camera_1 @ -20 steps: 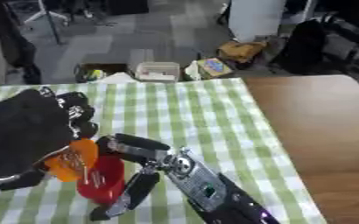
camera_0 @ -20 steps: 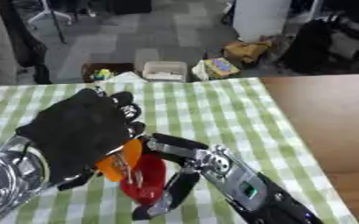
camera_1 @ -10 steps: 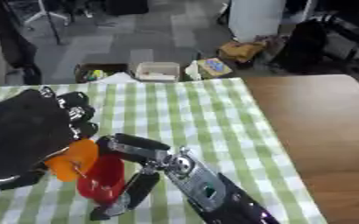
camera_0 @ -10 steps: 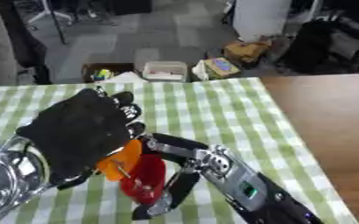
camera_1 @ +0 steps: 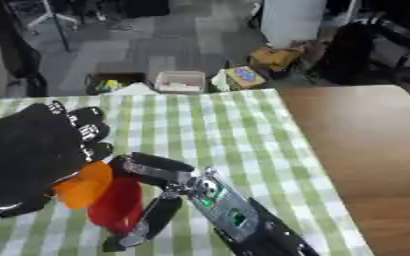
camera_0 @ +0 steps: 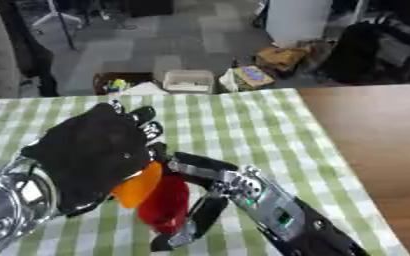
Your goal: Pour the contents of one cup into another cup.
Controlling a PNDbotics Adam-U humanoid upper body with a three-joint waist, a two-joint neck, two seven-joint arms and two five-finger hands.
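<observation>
An orange cup is held in my left hand, whose black back faces the camera and hides most of the cup. The cup is tilted, its mouth leaning toward a red cup just to its right. My right hand is curled round the red cup, fingers round its far side and thumb round its near side. Both cups sit low over the green-and-white checked cloth. What is inside either cup is hidden.
The bare brown tabletop lies to the right of the cloth. Beyond the table's far edge, on the floor, stand a white box, a dark bin and bags.
The orange cup has tipped further toward the red cup. Both hands stay close together in nearly the same place.
</observation>
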